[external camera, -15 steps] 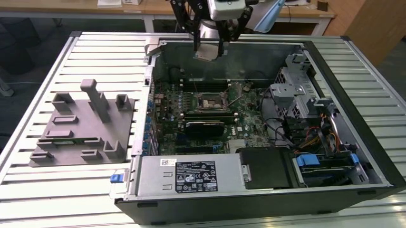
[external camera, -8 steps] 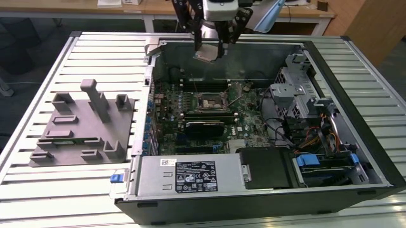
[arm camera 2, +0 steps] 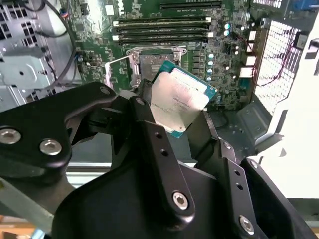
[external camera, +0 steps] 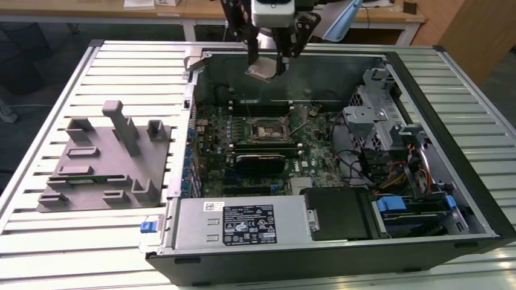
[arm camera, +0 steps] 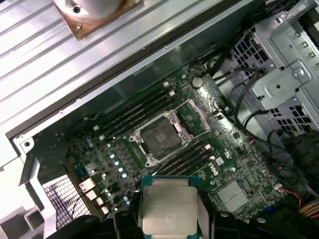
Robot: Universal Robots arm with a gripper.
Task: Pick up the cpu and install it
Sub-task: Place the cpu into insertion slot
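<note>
My gripper [external camera: 266,65] hangs above the far end of the open computer case, shut on the cpu [external camera: 261,70], a small flat square chip with a silvery top. In the second wrist view the cpu [arm camera 2: 180,102] sits tilted between the black fingers [arm camera 2: 149,134], its teal rim showing. The first wrist view has the cpu [arm camera: 167,208] held over the green motherboard. The dark square socket [external camera: 265,127] lies uncovered on the board below, its load plate swung open; the same socket [arm camera: 160,138] [arm camera 2: 149,63] appears in both wrist views, apart from the chip.
Memory sticks [external camera: 260,109] flank the socket. A silver power supply box [external camera: 241,223] fills the case's near end, drive cages and cables [external camera: 387,145] the exterior view's right. A grey plastic holder [external camera: 109,160] lies on the slatted table at the exterior view's left.
</note>
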